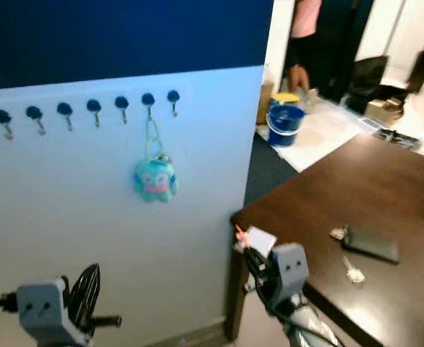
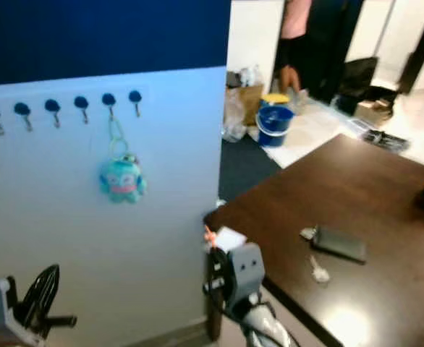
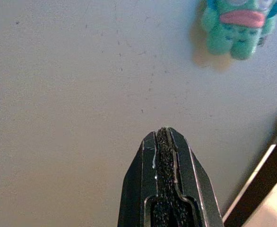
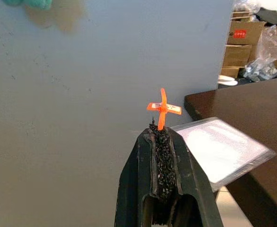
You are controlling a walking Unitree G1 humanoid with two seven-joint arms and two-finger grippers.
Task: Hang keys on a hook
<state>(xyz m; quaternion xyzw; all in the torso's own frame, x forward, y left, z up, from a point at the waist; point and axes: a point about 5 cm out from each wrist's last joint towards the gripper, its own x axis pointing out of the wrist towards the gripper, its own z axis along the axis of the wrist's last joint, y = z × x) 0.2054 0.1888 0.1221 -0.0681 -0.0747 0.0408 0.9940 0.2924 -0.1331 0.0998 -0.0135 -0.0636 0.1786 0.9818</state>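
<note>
While the plush keyring hangs from a hook on the wall, left gripper closed and empty, right gripper pinching an orange tag, loose key on the table.

Bright indoor light, soft blur throughout, glare on the dark table.

Each silver-grey wrist block carries 2 long black fingers with rough, grainy inner pads and black cables.
</note>
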